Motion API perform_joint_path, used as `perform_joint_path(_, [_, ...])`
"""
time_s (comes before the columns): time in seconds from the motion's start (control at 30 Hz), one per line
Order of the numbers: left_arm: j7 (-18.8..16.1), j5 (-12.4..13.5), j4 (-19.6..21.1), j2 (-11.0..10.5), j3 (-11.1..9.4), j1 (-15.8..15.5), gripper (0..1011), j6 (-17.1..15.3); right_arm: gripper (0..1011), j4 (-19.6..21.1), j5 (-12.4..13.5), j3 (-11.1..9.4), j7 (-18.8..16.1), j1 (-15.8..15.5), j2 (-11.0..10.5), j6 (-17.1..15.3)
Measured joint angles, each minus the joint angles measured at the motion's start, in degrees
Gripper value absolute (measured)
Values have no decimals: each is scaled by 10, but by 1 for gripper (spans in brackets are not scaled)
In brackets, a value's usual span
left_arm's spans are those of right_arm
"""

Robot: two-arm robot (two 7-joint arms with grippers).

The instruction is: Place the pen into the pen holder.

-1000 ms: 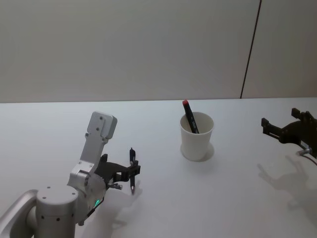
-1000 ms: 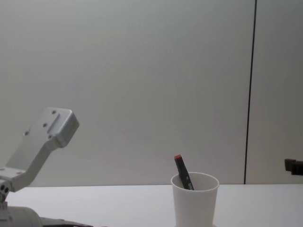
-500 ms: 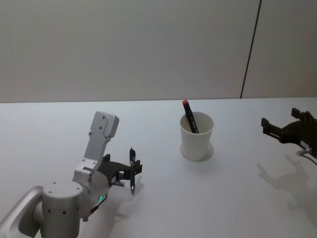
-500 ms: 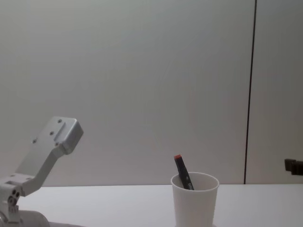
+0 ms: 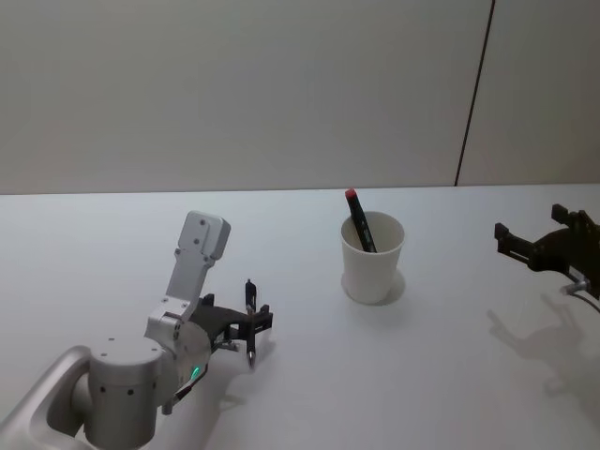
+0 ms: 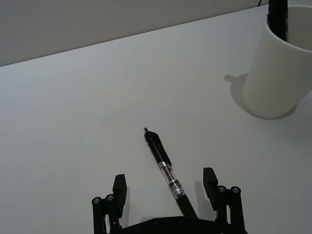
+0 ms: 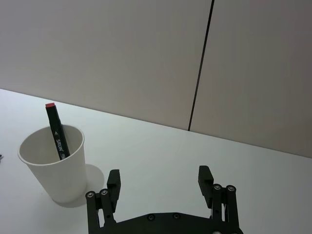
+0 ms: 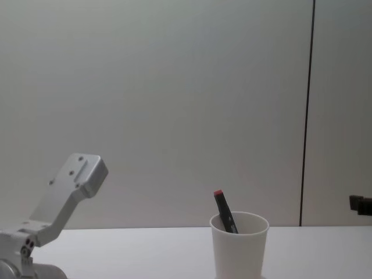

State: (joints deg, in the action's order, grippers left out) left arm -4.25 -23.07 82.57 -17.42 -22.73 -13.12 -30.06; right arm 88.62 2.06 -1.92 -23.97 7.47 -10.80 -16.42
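A black pen (image 6: 162, 157) with a clear barrel lies flat on the white table (image 5: 309, 356). My left gripper (image 6: 165, 184) is open and low over it, one finger on each side of the pen's rear half. From the head view the pen (image 5: 248, 292) pokes out ahead of the left gripper (image 5: 249, 326). The pen holder (image 5: 372, 262), a white paper cup, stands to the right and farther back, with a black marker with a red cap (image 5: 356, 217) leaning in it. My right gripper (image 5: 528, 247) hovers open at the far right, apart from the pen holder (image 7: 52, 163).
The left arm's silver link (image 8: 71, 187) rises at the lower left of the chest view, left of the pen holder (image 8: 239, 247). A grey wall with a dark vertical seam (image 5: 473, 94) closes off the back of the table.
The left arm's upper link has shifted a little to the right and lower. The gripper stays at the pen, which has not moved. The right arm is still.
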Motion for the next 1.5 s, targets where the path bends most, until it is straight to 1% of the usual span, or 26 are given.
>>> perform_joint_path(0.23, [11, 6, -19, 7, 0, -9, 1003, -3, 1001, 0, 0, 0, 0, 0, 0, 0])
perform_joint_path(0.57, [22, 11, -35, 14, 1, -18, 1003, -9, 1001, 0, 0, 0, 0, 0, 0, 0])
perform_joint_path(0.97, [28, 13, -43, 19, 4, -25, 1003, -24, 1001, 0, 0, 0, 0, 0, 0, 0])
perform_joint_path(1.5, [28, 11, -41, 20, 7, -25, 993, -43, 1001, 0, 0, 0, 0, 0, 0, 0])
